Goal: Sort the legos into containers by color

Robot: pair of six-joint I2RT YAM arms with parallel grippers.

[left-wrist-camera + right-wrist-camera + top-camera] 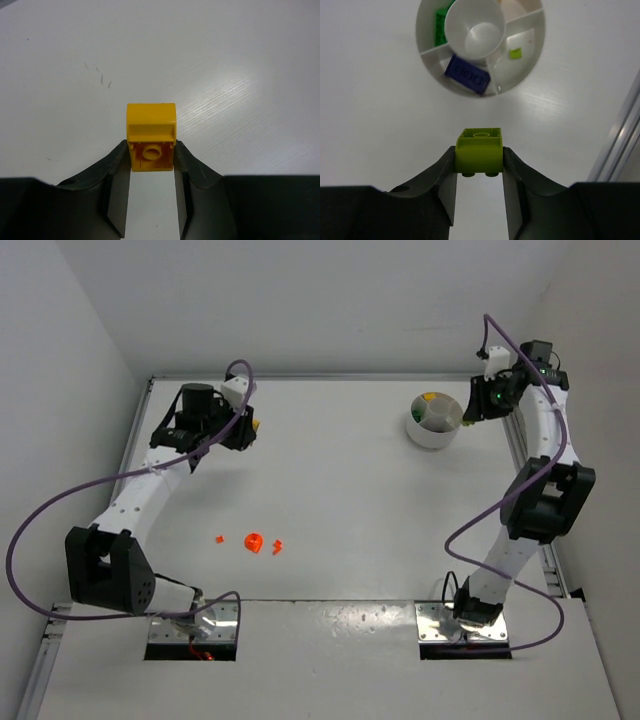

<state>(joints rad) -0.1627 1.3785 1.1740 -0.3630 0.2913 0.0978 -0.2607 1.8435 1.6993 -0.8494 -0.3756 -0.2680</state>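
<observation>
A yellow lego brick (151,137) is clamped between the fingertips of my left gripper (152,152), held above the table at the far left (247,427). My right gripper (479,159) is shut on a lime-green lego brick (479,152), hanging just short of the round white divided dish (527,65), which sits at the far right (433,422). In the dish's sections lie a dark blue brick (467,74), a green brick (440,27) and a small lime piece (515,52). Three orange-red bits (253,541) lie on the table near the left arm.
White walls close in the table at the back and both sides. A metal rail (620,145) runs along the right edge, close to the dish. Purple cables (60,505) loop beside both arms.
</observation>
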